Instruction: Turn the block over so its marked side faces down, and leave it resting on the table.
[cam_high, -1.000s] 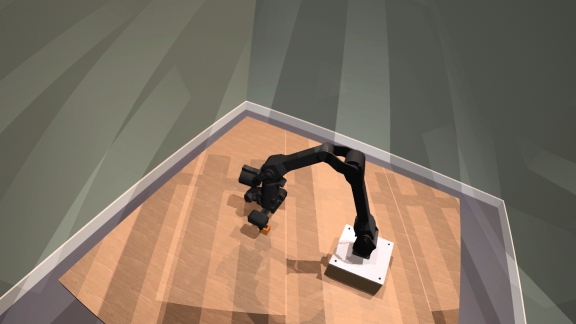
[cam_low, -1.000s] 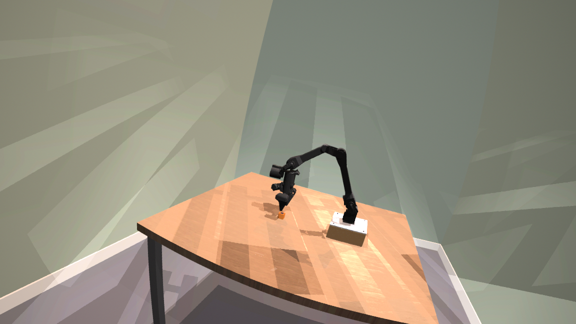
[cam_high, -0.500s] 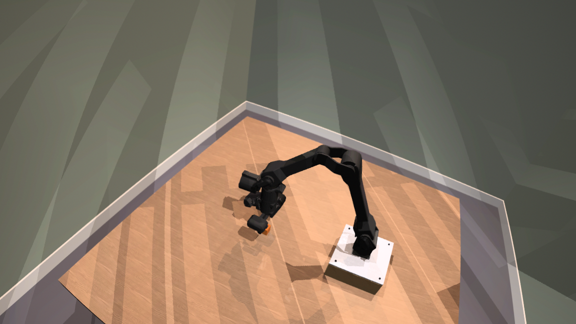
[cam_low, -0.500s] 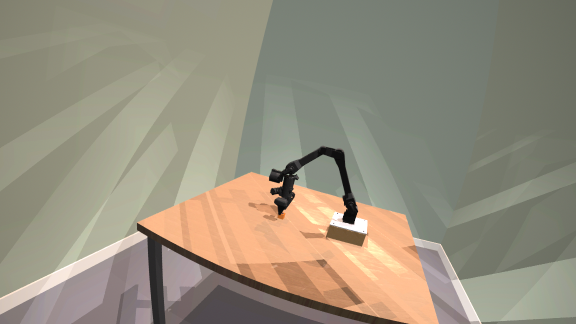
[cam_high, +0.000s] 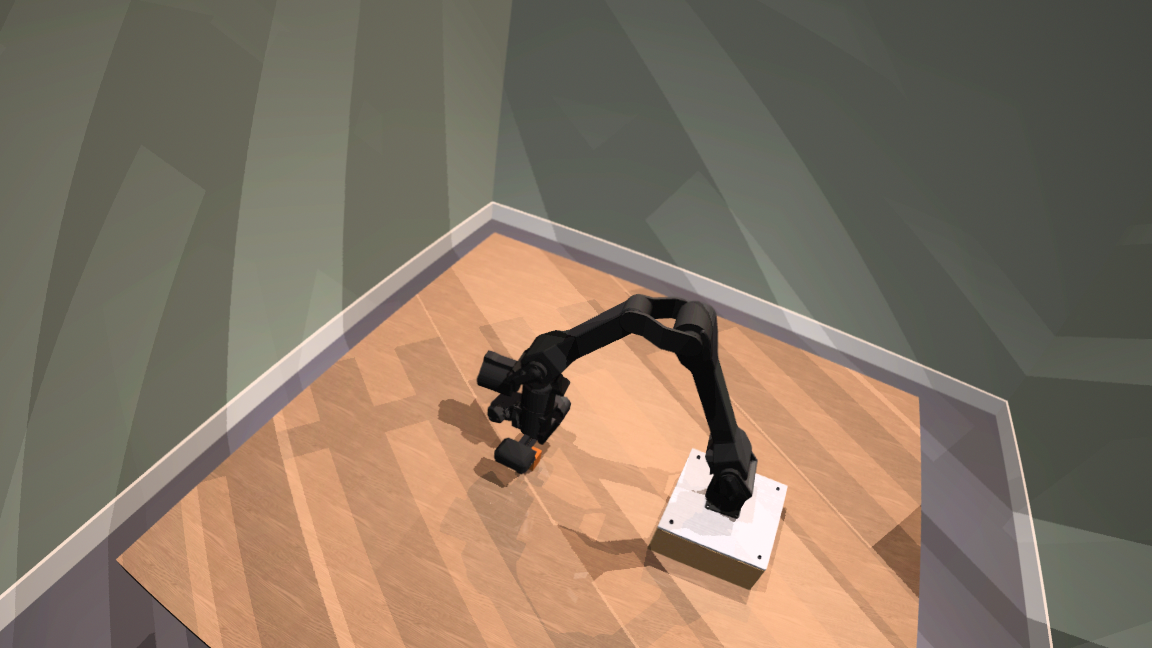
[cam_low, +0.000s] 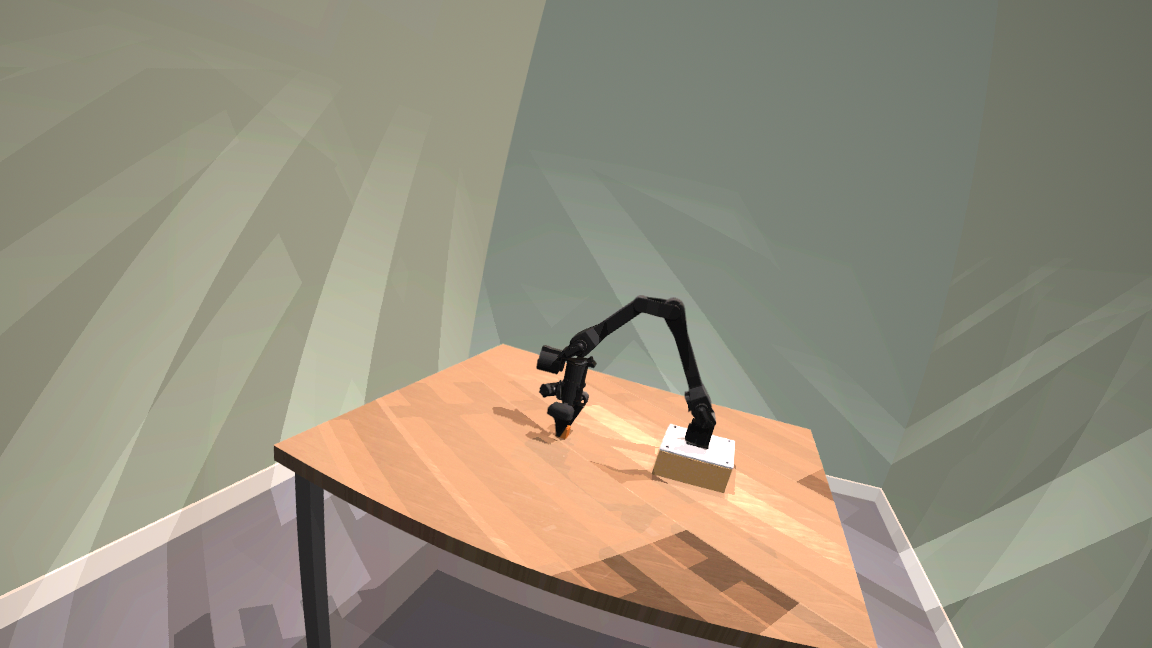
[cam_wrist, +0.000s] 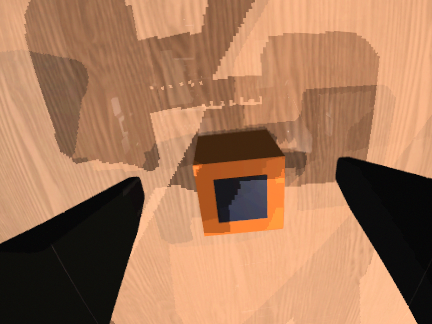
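Observation:
The orange block (cam_high: 537, 460) (cam_low: 567, 432) (cam_wrist: 242, 197) rests on the wooden table (cam_high: 362, 523) (cam_low: 451, 483) (cam_wrist: 310, 280). Its dark blue square mark faces up toward the wrist camera. My gripper (cam_high: 536, 456) (cam_low: 566, 428) (cam_wrist: 239, 177) is open and points down low over the block. In the wrist view one black finger stands to the left of the block and one to the right, with a gap on each side. The fingers touch nothing there. In the top and exterior views the gripper hides much of the block.
The arm's white-topped base box (cam_high: 684, 515) (cam_low: 673, 443) stands to the right of the block in the top and exterior views. The arm arches from it over the table. Shadows of the arm and gripper fall around the block.

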